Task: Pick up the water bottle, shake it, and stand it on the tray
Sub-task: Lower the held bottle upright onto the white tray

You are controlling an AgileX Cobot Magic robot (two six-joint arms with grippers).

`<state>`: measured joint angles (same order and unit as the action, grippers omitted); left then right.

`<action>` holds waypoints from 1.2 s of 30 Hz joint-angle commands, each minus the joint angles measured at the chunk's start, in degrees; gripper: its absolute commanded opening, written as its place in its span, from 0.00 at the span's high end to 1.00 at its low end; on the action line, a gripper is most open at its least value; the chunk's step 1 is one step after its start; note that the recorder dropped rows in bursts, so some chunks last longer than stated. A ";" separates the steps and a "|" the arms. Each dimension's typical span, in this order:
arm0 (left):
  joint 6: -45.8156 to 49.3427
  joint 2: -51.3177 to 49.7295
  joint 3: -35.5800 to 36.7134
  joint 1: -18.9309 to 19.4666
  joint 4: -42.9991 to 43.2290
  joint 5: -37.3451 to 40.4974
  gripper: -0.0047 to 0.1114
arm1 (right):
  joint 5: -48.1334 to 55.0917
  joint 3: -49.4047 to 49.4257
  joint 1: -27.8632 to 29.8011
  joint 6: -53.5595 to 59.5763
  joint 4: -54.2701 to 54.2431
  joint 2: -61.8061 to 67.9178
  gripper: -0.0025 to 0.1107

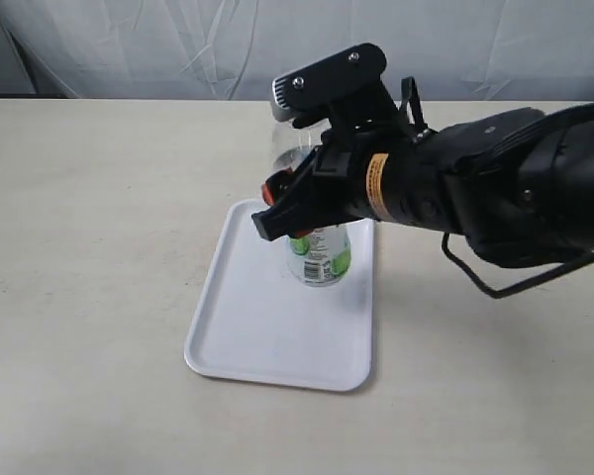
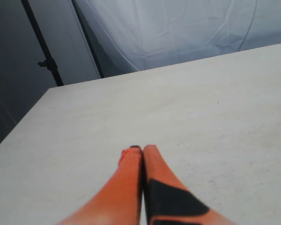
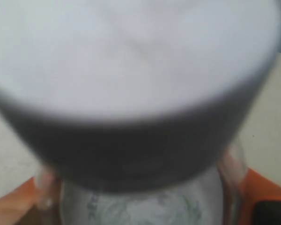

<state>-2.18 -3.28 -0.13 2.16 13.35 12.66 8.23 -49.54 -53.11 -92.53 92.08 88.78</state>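
Observation:
The water bottle [image 1: 322, 259] is upright over the far half of the white tray [image 1: 267, 336], its green-and-white label showing below my right gripper [image 1: 299, 212]. That gripper is shut on the bottle's body from the right side. The bottle's base is at the tray surface or a little above it; whether it rests there I cannot tell. In the right wrist view the blurred white cap [image 3: 131, 61] fills the frame, with orange fingers [image 3: 14, 208] on both sides of the bottle [image 3: 140, 206]. My left gripper [image 2: 143, 149] is shut on nothing, above bare table, and is out of the exterior view.
The tray lies on a pale tabletop [image 1: 89, 257] with a white cloth backdrop [image 1: 129, 45] behind the far edge. The bulky black right arm [image 1: 495, 188] reaches in from the right over the table.

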 commanded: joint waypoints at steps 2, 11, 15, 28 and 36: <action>-0.40 0.24 0.13 0.05 -0.21 -0.76 0.96 | 4.86 -0.77 0.47 -9.02 7.86 4.19 0.98; -0.40 0.24 0.13 0.05 -0.21 -0.76 0.96 | 2.71 -1.78 0.47 -10.16 7.86 8.46 0.98; -0.40 0.24 0.13 0.05 -0.21 -0.76 0.96 | 2.10 -1.78 0.47 -10.16 7.86 10.12 0.98; -0.40 0.24 0.13 0.05 -0.21 -0.76 0.96 | -0.10 -1.67 0.47 -10.30 0.65 8.65 0.51; -0.40 0.24 0.13 0.05 -0.21 -0.76 0.96 | -3.86 -1.67 0.47 -10.30 -0.61 8.65 0.38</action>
<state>-2.18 -3.28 -0.13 2.16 13.35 12.66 7.86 -51.49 -52.83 -102.60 93.62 97.69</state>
